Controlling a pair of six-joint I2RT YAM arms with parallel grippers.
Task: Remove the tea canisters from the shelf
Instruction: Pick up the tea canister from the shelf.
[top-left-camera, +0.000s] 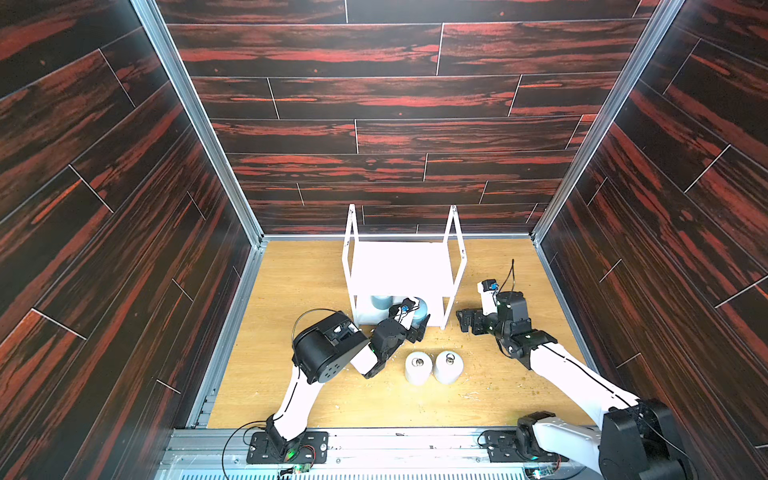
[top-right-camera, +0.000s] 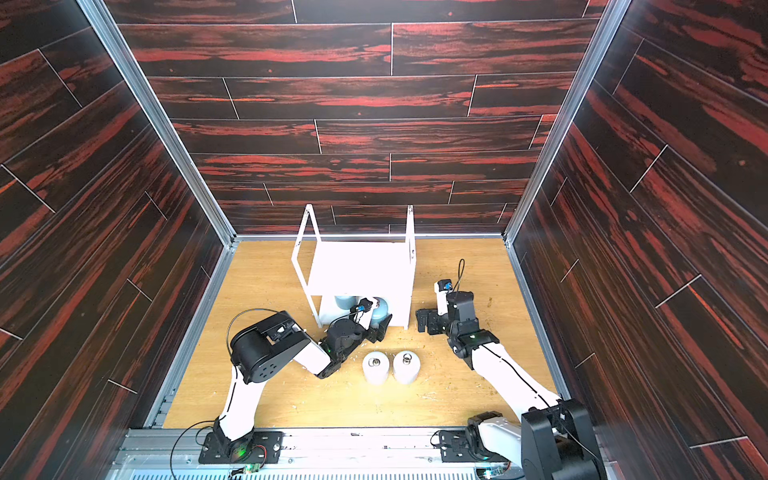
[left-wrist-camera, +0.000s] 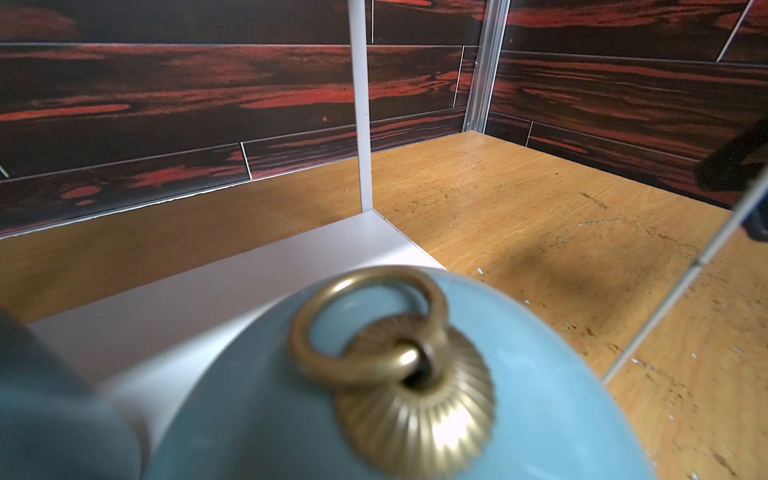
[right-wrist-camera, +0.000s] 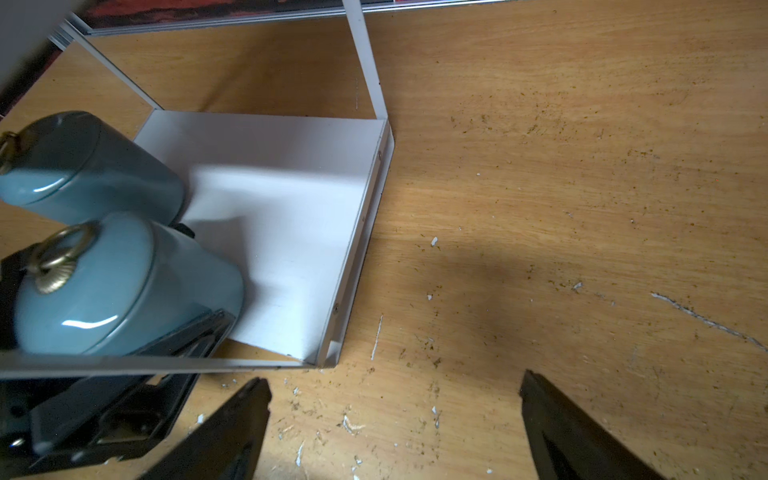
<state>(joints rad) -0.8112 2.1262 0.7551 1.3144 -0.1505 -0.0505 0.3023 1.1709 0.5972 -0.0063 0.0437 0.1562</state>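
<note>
Right wrist view tells me most: my left gripper (right-wrist-camera: 203, 274) is closed on the nearer light blue canister (right-wrist-camera: 124, 286), a finger on each side. It sits on the lower board of the shelf (right-wrist-camera: 291, 199), with the second blue canister (right-wrist-camera: 83, 166) just behind it. Two white canisters (top-left-camera: 417, 368) are already out on the table (top-left-camera: 291, 395). My right gripper (right-wrist-camera: 394, 382) hangs wide open and empty beside the shelf. Next, I judge, comes a level pull toward me, clear of the upper board.
</note>
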